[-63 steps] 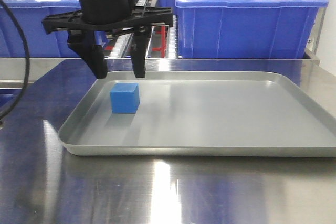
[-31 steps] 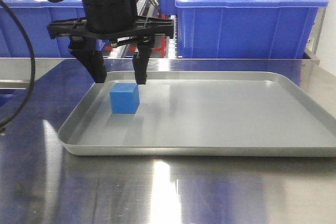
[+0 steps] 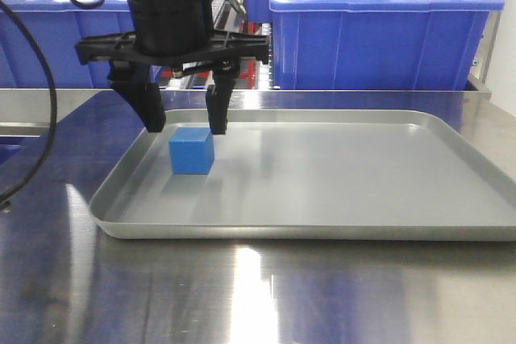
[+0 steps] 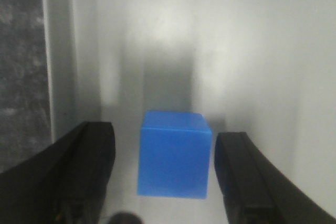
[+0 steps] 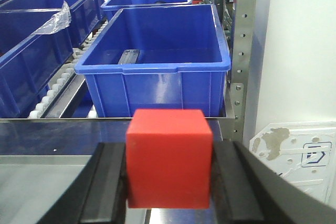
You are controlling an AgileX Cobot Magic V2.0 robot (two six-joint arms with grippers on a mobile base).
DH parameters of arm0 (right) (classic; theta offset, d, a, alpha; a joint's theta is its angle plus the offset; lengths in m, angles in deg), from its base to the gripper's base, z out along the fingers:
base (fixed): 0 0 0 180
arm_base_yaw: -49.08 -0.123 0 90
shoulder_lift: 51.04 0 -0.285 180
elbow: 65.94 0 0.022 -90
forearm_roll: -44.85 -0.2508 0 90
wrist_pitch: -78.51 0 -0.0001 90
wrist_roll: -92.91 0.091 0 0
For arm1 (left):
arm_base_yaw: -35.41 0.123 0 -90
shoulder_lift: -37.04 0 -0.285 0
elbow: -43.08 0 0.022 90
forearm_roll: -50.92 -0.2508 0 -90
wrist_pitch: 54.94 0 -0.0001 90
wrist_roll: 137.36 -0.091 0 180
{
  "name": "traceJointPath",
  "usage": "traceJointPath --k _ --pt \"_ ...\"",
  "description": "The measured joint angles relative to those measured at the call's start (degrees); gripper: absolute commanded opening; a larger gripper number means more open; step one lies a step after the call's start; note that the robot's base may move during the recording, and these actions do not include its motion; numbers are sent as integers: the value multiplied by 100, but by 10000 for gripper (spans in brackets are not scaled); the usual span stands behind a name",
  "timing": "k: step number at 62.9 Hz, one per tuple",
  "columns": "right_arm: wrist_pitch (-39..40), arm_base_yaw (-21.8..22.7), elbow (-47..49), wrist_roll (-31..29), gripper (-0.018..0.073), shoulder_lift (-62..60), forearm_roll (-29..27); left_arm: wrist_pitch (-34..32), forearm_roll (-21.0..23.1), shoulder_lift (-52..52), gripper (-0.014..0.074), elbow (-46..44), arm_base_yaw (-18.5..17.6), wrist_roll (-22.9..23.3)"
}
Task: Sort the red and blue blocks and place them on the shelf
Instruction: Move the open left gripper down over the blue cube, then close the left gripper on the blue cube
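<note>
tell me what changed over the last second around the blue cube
The left hand came down toward the blue block and drifted slightly right in the front view. Its open fingers now reach about level with the block's top, one on each side, not touching. Nothing was taken hold of or let go. The blue block, the tray and the blue bins stayed put.

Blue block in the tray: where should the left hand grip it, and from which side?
Its two opposite vertical side faces, from straight above. The blue block sits flat on the tray, clear of the rim, and the open left hand hangs squarely over it.
</note>
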Motion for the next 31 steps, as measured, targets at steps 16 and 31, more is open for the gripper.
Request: traceJointPath --k 16,31 --pt "0 0 0 0 372 0 0 -3 33 91 482 0 -35 0" --pt "0 0 0 0 372 0 0 142 67 276 481 -4 -49 0"
